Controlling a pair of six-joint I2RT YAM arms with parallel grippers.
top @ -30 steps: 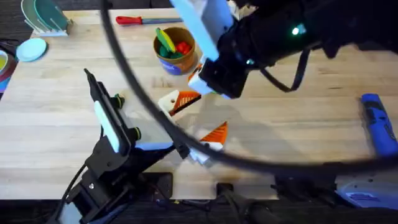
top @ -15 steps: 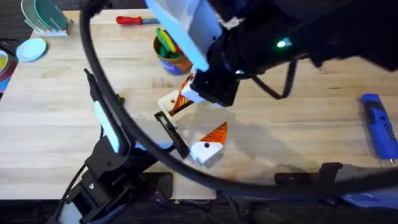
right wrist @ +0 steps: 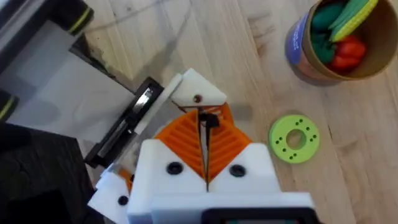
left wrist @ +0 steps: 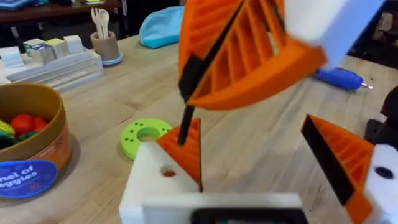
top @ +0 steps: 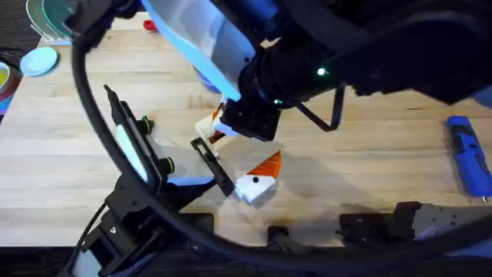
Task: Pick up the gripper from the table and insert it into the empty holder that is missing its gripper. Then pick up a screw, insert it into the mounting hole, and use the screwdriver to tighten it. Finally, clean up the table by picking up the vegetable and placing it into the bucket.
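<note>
1. The right gripper (right wrist: 206,130) has come down and toward the left arm's side over the last second. In the overhead view it now sits over the cream-white finger piece (right wrist: 194,93), just beside the holder (top: 213,165).
2. Its jaws are pressed together, the orange pads meeting. A thin dark rod (left wrist: 185,121) sticks out from between them and points down at the finger piece, close to its small hole.
3. The gripper (top: 257,183) has not moved. It is a finger mounted on the left arm, not loose on the tabletop (top: 369,138).
4. Judgement: the first step is done, since the finger piece sits in the holder. The right arm is working at the finger piece, bringing the screw to its mounting hole.
5. The screwdriver (top: 465,150) stays at the far right of the tabletop, well apart from the work.
6. Hidden: in the overhead view the right arm now covers the bucket (right wrist: 333,43), which stands near the green disc (right wrist: 293,138).
7. Hard to make out:
   - Whether the tip of the screw touches the finger piece.
   - How the jaws of the left arm (top: 138,154) stand; I cannot tell.
   - The vegetable.
</note>
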